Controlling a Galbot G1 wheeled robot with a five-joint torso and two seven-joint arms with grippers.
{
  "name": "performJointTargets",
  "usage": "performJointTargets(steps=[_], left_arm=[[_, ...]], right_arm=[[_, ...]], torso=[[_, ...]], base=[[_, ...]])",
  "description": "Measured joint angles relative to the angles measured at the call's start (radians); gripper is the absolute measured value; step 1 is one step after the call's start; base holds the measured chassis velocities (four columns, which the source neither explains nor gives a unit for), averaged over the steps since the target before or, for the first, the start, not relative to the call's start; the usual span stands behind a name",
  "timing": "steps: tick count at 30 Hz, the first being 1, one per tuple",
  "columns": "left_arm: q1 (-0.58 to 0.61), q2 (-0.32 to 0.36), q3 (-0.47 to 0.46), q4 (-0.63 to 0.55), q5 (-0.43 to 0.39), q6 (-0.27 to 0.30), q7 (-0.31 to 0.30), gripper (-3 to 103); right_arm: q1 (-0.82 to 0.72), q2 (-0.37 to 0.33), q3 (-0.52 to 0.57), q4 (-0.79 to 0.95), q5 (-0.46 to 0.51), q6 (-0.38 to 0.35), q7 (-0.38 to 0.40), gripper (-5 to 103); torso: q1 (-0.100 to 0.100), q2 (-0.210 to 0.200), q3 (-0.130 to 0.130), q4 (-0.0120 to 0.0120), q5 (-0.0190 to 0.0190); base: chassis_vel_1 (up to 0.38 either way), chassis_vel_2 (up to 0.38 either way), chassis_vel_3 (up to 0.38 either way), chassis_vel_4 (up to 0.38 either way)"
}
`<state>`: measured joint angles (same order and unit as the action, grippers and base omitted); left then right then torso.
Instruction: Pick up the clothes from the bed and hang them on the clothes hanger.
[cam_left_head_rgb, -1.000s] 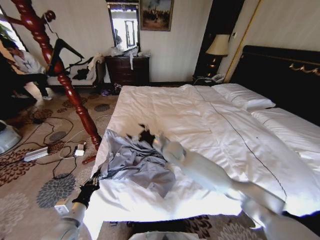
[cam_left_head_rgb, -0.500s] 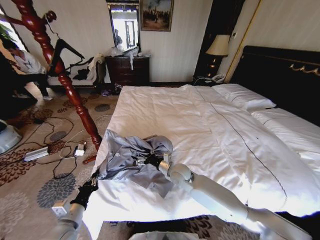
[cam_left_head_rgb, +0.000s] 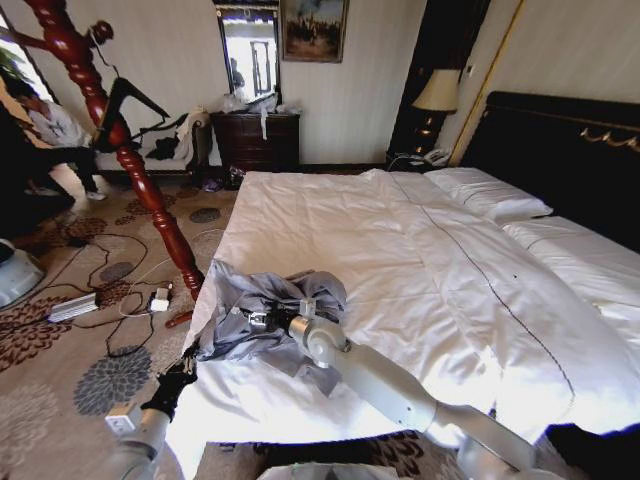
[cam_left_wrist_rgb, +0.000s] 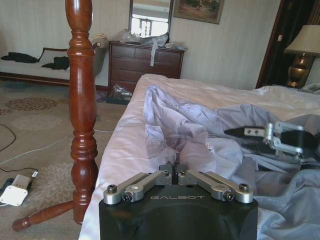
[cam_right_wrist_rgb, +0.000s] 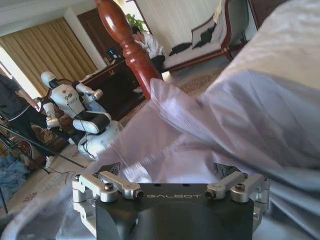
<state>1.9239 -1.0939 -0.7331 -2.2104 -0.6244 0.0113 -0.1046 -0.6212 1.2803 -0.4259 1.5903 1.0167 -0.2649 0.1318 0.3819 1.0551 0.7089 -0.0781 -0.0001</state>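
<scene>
A: Item, right gripper (cam_left_head_rgb: 262, 321): your head view has its fingertips above the shirt (cam_left_head_rgb: 262, 300) folds; in your right wrist view fabric lies beyond them.

B: Item, left gripper (cam_left_head_rgb: 180, 375): too dark and small to read there. Coat stand (cam_left_wrist_rgb: 81, 100): top cut off by your left wrist view's edge.

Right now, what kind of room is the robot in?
Likely a hotel-style bedroom: a wide bed with white duvet and black headboard, a bedside lamp, and a dark dresser under a wall mirror.
</scene>
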Motion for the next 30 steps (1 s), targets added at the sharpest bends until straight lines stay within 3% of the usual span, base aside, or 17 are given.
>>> performJointTargets(steps=[3, 7, 8, 11, 13, 17, 21, 30], left_arm=[[-0.001, -0.003, 0.003, 0.002, 0.003, -0.002, 0.001, 0], [0.006, -0.019, 0.003, 0.004, 0.008, -0.013, 0.011, 0], [0.006, -0.019, 0.003, 0.004, 0.008, -0.013, 0.011, 0], [0.013, -0.030, -0.005, 0.001, -0.011, -0.023, 0.019, 0], [0.014, -0.031, -0.006, 0.000, -0.016, -0.025, 0.020, 0], [0.015, -0.041, -0.012, 0.002, -0.030, -0.036, 0.027, 0], [0.015, -0.049, -0.011, 0.000, -0.031, -0.041, 0.031, 0], [0.012, -0.053, -0.016, 0.001, -0.034, -0.051, 0.036, 0]], right_arm=[[0.018, 0.008, -0.006, 0.018, -0.019, 0.002, 0.007, 100], [0.085, 0.044, -0.025, -0.042, -0.315, 0.075, 0.014, 100], [0.085, 0.044, -0.025, -0.042, -0.315, 0.075, 0.014, 100], [0.152, 0.058, -0.052, -0.140, -0.607, 0.140, -0.017, 100], [0.161, 0.059, -0.060, -0.150, -0.645, 0.146, -0.023, 100], [0.233, 0.078, -0.116, -0.225, -0.855, 0.190, -0.052, 100], [0.275, 0.089, -0.152, -0.242, -0.903, 0.197, -0.067, 100], [0.276, 0.096, -0.223, -0.233, -0.913, 0.154, -0.074, 100]], torso=[[0.000, 0.000, 0.000, -0.0001, -0.0001], [0.000, 0.000, 0.000, 0.0003, -0.0001], [0.000, 0.000, 0.000, 0.0003, -0.0001], [0.000, 0.000, 0.000, 0.0002, -0.0001], [0.000, 0.000, 0.000, 0.0001, 0.0000], [0.000, 0.000, 0.000, 0.0004, 0.0000], [0.000, 0.000, 0.000, 0.0002, 0.0000], [0.000, 0.000, 0.000, 0.0001, 0.0001]], base=[[0.000, 0.000, 0.000, 0.000], [0.000, 0.000, 0.000, 0.000], [0.000, 0.000, 0.000, 0.000], [0.000, 0.000, 0.000, 0.000], [0.000, 0.000, 0.000, 0.000], [0.000, 0.000, 0.000, 0.000], [0.000, 0.000, 0.000, 0.000], [0.000, 0.000, 0.000, 0.000]])
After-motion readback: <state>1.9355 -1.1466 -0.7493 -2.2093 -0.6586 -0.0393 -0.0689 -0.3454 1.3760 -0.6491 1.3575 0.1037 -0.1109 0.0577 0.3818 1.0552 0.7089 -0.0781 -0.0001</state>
